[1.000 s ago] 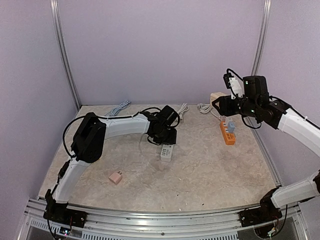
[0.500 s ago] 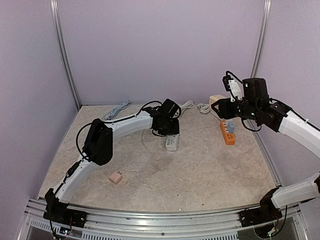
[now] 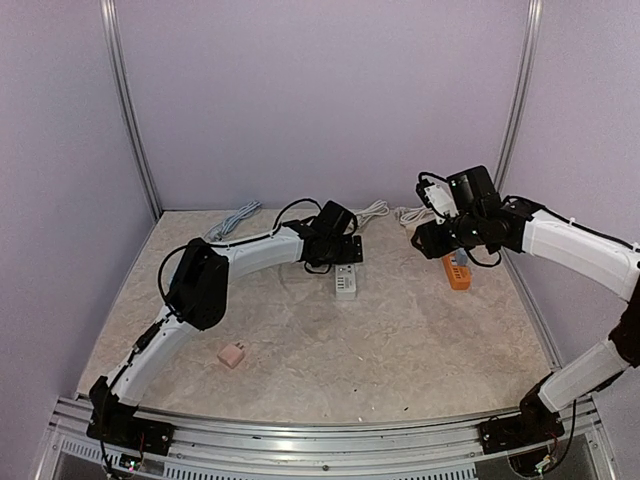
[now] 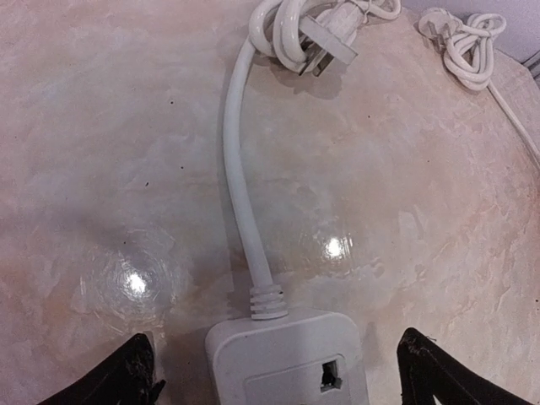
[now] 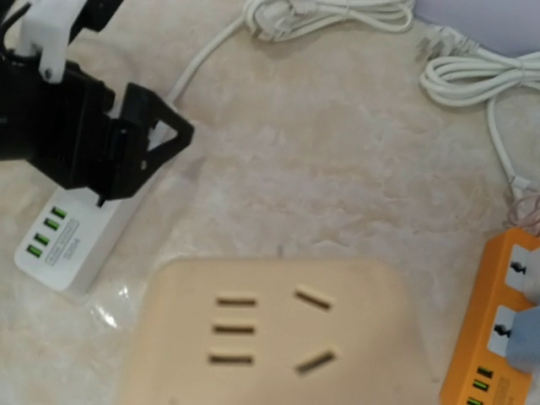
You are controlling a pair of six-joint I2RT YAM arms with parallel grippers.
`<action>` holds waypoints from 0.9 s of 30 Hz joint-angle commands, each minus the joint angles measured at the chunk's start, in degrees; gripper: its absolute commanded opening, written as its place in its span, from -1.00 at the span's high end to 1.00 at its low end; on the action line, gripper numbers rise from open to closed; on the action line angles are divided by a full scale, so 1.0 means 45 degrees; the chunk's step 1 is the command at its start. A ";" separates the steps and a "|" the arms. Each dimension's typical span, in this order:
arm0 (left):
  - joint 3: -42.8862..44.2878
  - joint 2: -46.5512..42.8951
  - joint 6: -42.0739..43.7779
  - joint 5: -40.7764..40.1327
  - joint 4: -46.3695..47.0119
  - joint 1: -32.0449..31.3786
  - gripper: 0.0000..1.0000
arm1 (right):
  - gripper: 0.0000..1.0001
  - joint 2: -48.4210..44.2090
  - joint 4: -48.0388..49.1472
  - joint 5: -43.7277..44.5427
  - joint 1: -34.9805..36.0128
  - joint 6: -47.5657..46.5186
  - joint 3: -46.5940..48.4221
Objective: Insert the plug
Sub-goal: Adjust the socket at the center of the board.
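While the left tool (image 4: 272, 337) is hanging over the cord end of the white power strip (image 3: 346, 283), its fingers (image 4: 135, 375) spread wide and standing clear of the casing on either side, the right tool (image 3: 424, 240) is carrying a beige adapter (image 5: 274, 337) above the back right of the table (image 3: 400, 350); the adapter is filling the bottom of the right wrist view, socket face toward the camera, and the fingers on it are lying hidden beneath it, so the clamp is being judged from how close under the wrist it is riding; its prongs are not showing. The white strip is lying toward the back of the table near the middle, its long axis running away from the arm bases and its cord (image 4: 240, 186) trailing toward the back wall; from the right tool it is sitting to the left, with bare table between. The orange power strip (image 3: 456, 270) is lying just beside the right tool, far closer; which strip is meant to take the adapter is not plain. The right arm is the one placed to deliver it, probably by sweeping left and down.
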 commanded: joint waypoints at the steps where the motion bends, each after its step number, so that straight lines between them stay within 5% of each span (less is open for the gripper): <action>1: -0.1886 -0.0972 0.0242 -0.0273 0.1406 -0.0129 -0.98 | 1.00 -0.0102 0.0059 -0.0406 0.0116 -0.0315 0.0488; 14: -1.1676 -0.7698 0.2621 0.0972 0.4690 -0.0604 -0.98 | 1.00 0.1918 -0.1027 -0.1742 -0.0038 -0.3160 0.2046; 19: -1.2812 -0.8322 0.3208 0.1063 0.5210 -0.0979 -0.98 | 1.00 0.3665 -0.1372 -0.2759 -0.0140 -0.4963 0.3604; 27: -1.5146 -0.9525 0.0733 0.0675 0.5875 -0.0806 -0.98 | 1.00 0.7317 -0.4982 -0.4196 -0.0140 -0.8317 0.8508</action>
